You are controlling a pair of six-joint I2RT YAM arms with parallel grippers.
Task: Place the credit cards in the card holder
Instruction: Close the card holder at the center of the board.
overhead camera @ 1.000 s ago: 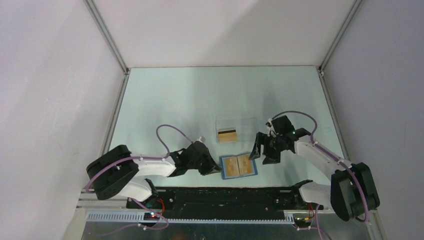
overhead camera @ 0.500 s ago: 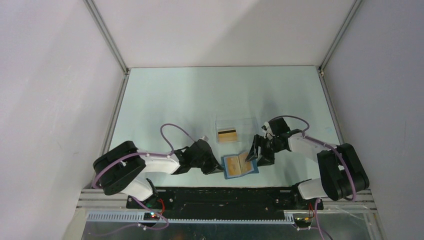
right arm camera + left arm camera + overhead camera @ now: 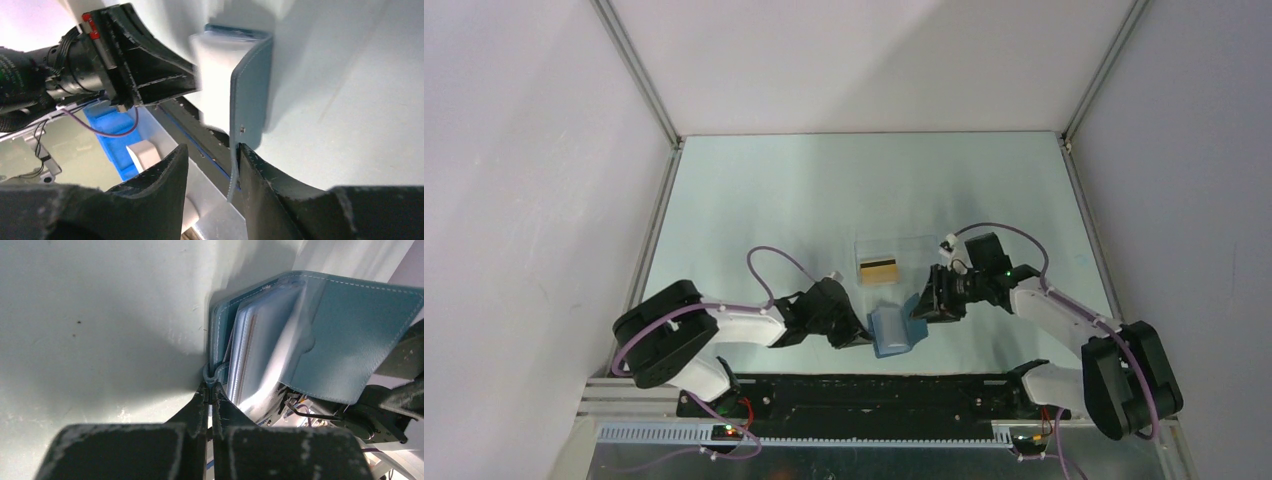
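The card holder lies on the tabletop near the front edge, between the two arms. It is half folded, with one blue cover raised over the pale inner side. The left end effector has its fingers pressed together on the thin outer edge of the lower cover, away from the fold, and so pins it down. The right end effector has its fingers apart. The free cover stands between them and leans on one finger, with a clear gap to the other finger, so I judge it is pushing the cover and not pinching it. Behind the holder is a clear box, and in it lies one orange-gold credit card with a dark stripe. In the left wrist view the plastic sleeves fan out inside the holder. A thin brownish line among them may be the edge of a card, but the picture is too blurred there to be sure. The holder looks light and soft: its covers bend easily, and I think it would slide on the smooth tabletop if nothing held it. A good hold is therefore on a stitched rim of one cover, away from the sleeves, while the other side is guided by a gentle push. The card in the box is thin, stiff and probably slippery, and since it lies flat it is best taken by an edge.
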